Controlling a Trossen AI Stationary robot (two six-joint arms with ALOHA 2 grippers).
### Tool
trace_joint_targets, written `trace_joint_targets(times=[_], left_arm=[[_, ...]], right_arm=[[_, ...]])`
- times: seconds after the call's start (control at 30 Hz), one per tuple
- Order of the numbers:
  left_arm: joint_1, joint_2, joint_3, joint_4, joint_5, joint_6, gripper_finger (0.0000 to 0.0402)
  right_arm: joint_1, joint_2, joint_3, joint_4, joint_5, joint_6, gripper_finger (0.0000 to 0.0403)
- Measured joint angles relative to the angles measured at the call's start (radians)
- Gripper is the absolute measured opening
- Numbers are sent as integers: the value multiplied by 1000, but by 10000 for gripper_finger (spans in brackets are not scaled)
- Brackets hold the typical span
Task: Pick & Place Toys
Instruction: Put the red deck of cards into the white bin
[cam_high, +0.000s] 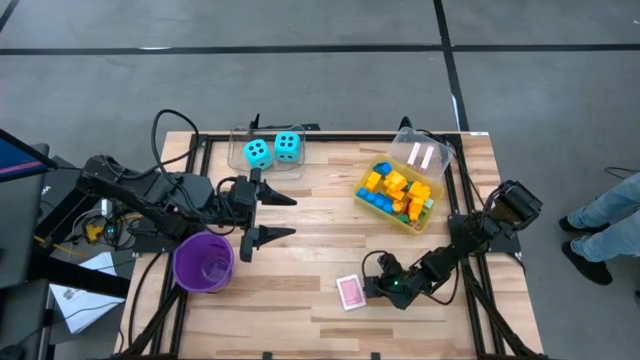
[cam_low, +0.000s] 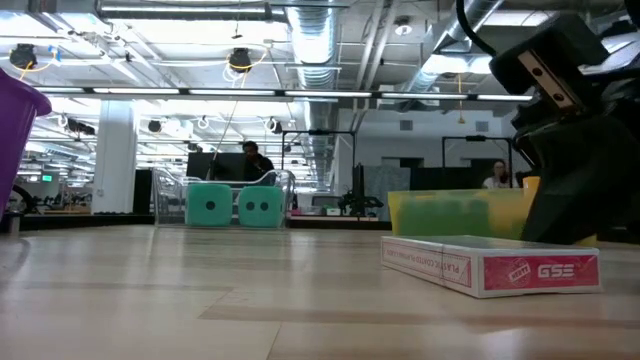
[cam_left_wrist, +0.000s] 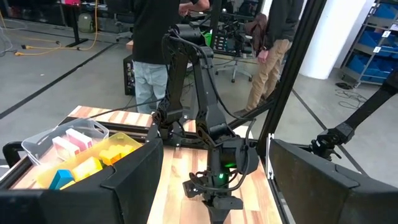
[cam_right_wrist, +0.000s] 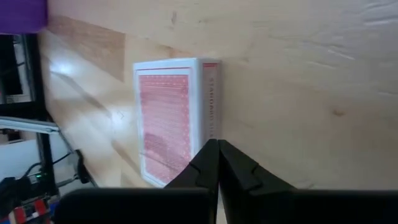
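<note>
Pink card box (cam_low: 495, 265) lies flat on desk (cam_high: 330, 250) at 6 o'clock, not yet placed; right tool (cam_high: 372, 287) clenched empty, tip touching its edge. Bricks (cam_high: 398, 193) already in yellow bin (cam_high: 372, 207) at 1 o'clock. Two cyan dice (cam_high: 272, 150) wait at 11. Left tool (cam_high: 282, 216) released, idle at 9, near purple cup (cam_high: 204, 261).

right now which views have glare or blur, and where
Right wrist view: pale glare on the table beside the pink card box; the shut right gripper fingers look soft up close. Low view: near tabletop blurred, card box sharp, ceiling lights bright. High view: even light.
</note>
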Motion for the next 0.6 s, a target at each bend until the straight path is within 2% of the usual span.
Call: trace_joint_targets(times=[0.2, 0.43, 0.6], left_arm=[[0, 0, 0, -3, 0, 0, 287], [0, 0, 0, -5, 0, 2, 287], [0, 0, 0, -5, 0, 8, 287]], right_arm=[[0, 0, -2, -5, -1, 8, 0], [0, 0, -1, 73, 25, -22, 0], [0, 0, -1, 38, 14, -20, 0]])
